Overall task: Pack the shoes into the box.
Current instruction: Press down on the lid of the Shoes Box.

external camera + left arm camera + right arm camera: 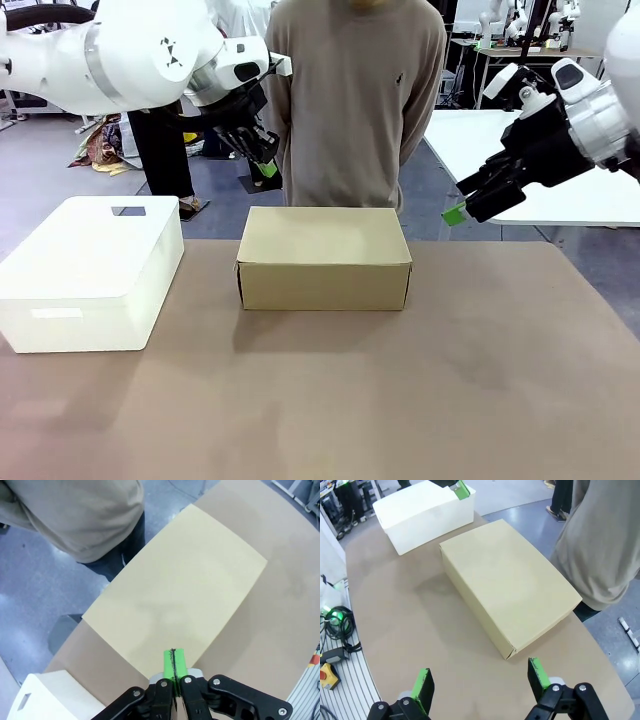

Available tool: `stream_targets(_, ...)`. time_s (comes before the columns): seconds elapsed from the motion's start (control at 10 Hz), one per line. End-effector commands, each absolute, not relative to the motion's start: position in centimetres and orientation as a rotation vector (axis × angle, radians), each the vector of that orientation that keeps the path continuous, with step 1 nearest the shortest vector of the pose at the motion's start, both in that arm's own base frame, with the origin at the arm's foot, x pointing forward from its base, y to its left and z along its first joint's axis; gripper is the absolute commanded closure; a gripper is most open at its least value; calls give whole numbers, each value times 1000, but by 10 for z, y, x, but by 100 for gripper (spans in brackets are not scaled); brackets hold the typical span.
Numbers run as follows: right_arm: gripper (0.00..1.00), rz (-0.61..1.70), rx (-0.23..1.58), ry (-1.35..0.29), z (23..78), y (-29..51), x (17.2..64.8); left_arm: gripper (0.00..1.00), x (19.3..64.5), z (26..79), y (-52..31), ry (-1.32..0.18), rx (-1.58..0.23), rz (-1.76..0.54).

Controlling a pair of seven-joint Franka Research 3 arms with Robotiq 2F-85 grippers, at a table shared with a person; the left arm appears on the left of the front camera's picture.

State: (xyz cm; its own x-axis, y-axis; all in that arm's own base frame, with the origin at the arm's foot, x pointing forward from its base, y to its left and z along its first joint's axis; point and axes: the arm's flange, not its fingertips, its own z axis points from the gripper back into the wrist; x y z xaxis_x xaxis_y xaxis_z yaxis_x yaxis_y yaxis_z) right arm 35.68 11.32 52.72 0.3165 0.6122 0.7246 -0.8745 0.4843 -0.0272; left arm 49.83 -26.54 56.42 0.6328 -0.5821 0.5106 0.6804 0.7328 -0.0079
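1. A brown worktop (400, 400) fills the near ground; past its far edge lies grey floor and, at the right, a white table.
2. A person in a tan sweatshirt (355, 100) stands at the far side, right behind the middle of the worktop.
3. The box (325, 258) sits on the worktop near its far edge, about centred, lid shut and lying flat.
4. Its long axis runs left to right across the front view, parallel to the worktop's far edge; one long side wall faces the camera.
5. In the right wrist view the box (507, 585) lies diagonally, its long axis running from upper left to lower right, one corner nearest the lens.
6. No shoe is visible outside the shut box; what lies inside cannot be told.
7. A white plastic bin (90, 270) with a slot handle stands left of the box, apart from it.
8. The left tool (265, 165) hangs in the air above and behind the box's left end, clear of it; its green pads (173, 662) are pressed together with nothing between them.
9. The right tool (455, 213) hovers to the right of the box, above the worktop's far right part, jaws spread wide and empty, as its pads (425, 687) show in the right wrist view.
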Motion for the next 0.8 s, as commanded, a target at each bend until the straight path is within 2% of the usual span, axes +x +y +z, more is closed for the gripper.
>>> stream_targets(0.0, 0, 1007, 404, -739, 527, 114, 357, 100, 499, 562, -260, -502, -204, -721)
stream_targets(0.4, 0, 1024, 411, -744, 527, 112, 357, 100, 499, 562, -260, -502, -204, -721)
stream_targets(0.7, 0, 918, 358, -792, 540, 119, 353, 100, 514, 559, -278, -456, -201, -634)
